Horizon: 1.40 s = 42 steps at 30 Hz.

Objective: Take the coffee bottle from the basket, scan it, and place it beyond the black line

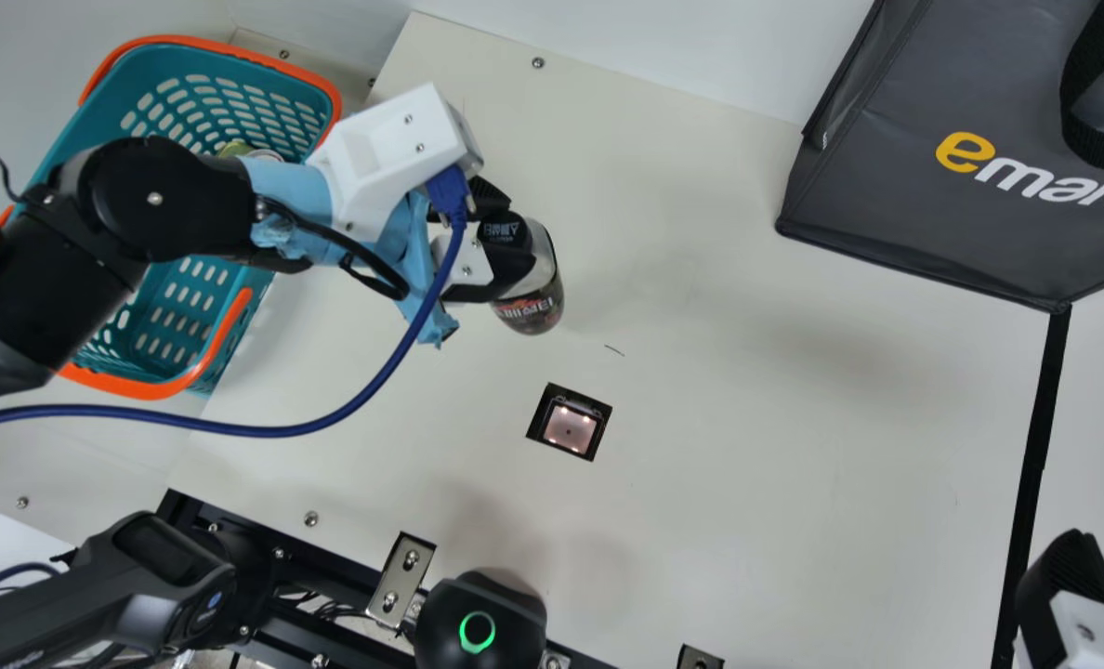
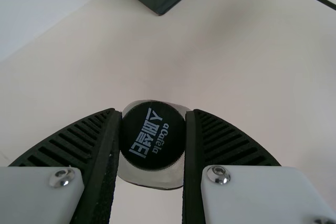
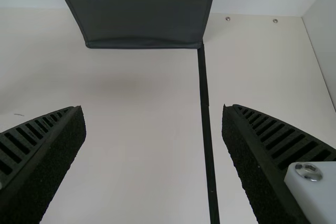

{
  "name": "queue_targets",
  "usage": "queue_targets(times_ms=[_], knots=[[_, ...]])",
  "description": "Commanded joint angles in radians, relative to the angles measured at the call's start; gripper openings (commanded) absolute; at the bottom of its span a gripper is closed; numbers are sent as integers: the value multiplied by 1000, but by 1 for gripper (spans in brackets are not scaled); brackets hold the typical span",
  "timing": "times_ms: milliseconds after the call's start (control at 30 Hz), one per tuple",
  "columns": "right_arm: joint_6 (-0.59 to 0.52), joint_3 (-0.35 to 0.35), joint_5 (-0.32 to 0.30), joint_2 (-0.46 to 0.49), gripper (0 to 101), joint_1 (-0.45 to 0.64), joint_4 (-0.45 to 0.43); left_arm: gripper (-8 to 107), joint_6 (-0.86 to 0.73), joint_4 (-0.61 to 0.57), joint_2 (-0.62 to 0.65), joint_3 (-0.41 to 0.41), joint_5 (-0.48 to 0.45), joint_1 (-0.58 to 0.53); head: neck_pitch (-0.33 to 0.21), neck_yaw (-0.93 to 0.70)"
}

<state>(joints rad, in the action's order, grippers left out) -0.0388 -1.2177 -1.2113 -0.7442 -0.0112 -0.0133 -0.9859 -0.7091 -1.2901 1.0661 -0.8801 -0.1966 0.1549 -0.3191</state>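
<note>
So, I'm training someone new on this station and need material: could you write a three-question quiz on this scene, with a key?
1. Multiple choice: by which end does the left gripper hold the coffee bottle? A) base B) cap end
2. True or false: the coffee bottle is on the same side of the black line as the basket.
3. Fill in: the right gripper is ____.

Key: 1 B; 2 true; 3 open

1. Left arm [image 1: 46, 279]: extended inward from the main view's left, bent at its black joint.
2. Left gripper [image 1: 512, 240]: ribbed fingers clamped partway together.
3. Right gripper [image 1: 1065, 581]: lower right corner, fingers spread wide.
</note>
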Motion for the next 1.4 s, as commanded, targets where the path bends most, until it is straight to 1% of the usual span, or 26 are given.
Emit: queue_targets(times_ms=[0,233,500,967,1367], knots=[[0,0,0,0,91,0,0,10,-44,-22,-6,-1,-14,1,-17,-2],[0,0,0,0,91,0,0,10,-161,-74,-27,-8,-59,14,-17,-2],[0,0,0,0,91,0,0,10,-254,-97,-33,-35,-78,14,-17,-2],[0,0,0,0,91,0,0,10,-339,-106,-35,-80,-51,-22,-17,-2],[0,0,-1,0,91,0,0,10,-373,-105,-55,-103,-15,-31,-17,-2]])
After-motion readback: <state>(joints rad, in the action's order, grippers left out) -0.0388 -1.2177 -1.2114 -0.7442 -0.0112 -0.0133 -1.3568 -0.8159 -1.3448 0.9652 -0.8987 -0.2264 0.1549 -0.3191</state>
